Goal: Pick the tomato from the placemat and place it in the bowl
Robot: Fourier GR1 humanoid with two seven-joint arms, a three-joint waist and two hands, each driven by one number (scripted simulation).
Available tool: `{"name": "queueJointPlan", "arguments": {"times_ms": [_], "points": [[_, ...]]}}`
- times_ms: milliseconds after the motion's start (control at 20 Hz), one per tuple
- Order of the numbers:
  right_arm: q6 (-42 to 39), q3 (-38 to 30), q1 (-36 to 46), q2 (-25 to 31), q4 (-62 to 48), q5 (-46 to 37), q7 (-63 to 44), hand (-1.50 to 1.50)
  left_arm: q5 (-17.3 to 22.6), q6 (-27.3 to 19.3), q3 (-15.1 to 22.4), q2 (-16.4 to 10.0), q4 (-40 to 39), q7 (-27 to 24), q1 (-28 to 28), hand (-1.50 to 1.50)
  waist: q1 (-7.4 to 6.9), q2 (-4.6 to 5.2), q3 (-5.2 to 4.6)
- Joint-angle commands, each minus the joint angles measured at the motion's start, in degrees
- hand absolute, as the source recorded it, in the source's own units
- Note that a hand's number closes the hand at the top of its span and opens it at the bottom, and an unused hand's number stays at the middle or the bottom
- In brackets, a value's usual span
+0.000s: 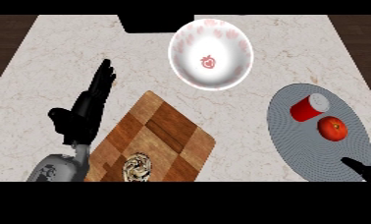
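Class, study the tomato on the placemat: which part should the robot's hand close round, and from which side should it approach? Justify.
Probably round the widest middle of the tomato, from above and its near right side. It is round with no handle, the red cup lies close at its far left, and the right hand shows just beyond the near side.

Red tomato on grey placemat; white bowl well apart.
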State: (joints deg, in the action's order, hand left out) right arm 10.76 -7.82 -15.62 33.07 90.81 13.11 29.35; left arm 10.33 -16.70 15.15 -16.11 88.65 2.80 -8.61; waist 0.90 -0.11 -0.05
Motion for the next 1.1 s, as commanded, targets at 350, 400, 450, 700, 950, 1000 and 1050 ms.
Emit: {"name": "queueJointPlan", "arguments": {"times_ms": [350, 400, 450, 700, 950, 1000, 1050], "points": [[-5.08, -0.81, 3.75, 10.86, 3.56, -1.55, -28.49, -1.50, -1.72, 1.43, 0.04, 1.29, 1.10, 2.19, -0.52, 0.00, -1.53, 0.15, 0.03], [-4.80, 0.46, 1.11, 9.22, 5.38, -3.68, -27.87, -1.50, -1.57, 1.55, -0.84, 1.81, 0.74, 0.48, 0.43, 0.00, -1.05, 0.09, 0.02], [-7.05, 0.44, 2.14, 12.11, 5.24, -2.75, -31.59, -1.50, -2.11, 0.95, -0.93, 2.37, -1.53, 0.23, -0.86, 0.00, -1.04, 0.17, 0.00], [-11.52, 2.52, 5.43, 11.51, -2.23, -5.36, -33.03, -1.50, -3.20, 2.42, -0.88, 3.89, -4.15, -3.94, 0.97, 0.00, -1.03, 0.23, 0.04], [-15.90, 2.44, 8.08, 8.81, -5.31, -8.29, -34.06, -1.50, -4.26, 2.89, -1.74, 3.33, 3.55, 3.10, 2.15, 0.00, -1.01, 0.09, 0.06], [-15.95, 1.42, 6.45, 7.84, -5.03, -9.50, -32.17, -1.50, -4.28, 3.58, -3.42, 5.73, -4.68, -0.52, -2.13, 0.00, -0.65, 0.13, 0.04], [-18.10, 1.04, 7.34, 7.94, -5.56, -8.19, -32.17, -1.50, -7.33, 1.60, -0.96, 6.67, -3.01, -1.41, 0.22, 0.00, -0.75, 0.11, 0.05]]}}
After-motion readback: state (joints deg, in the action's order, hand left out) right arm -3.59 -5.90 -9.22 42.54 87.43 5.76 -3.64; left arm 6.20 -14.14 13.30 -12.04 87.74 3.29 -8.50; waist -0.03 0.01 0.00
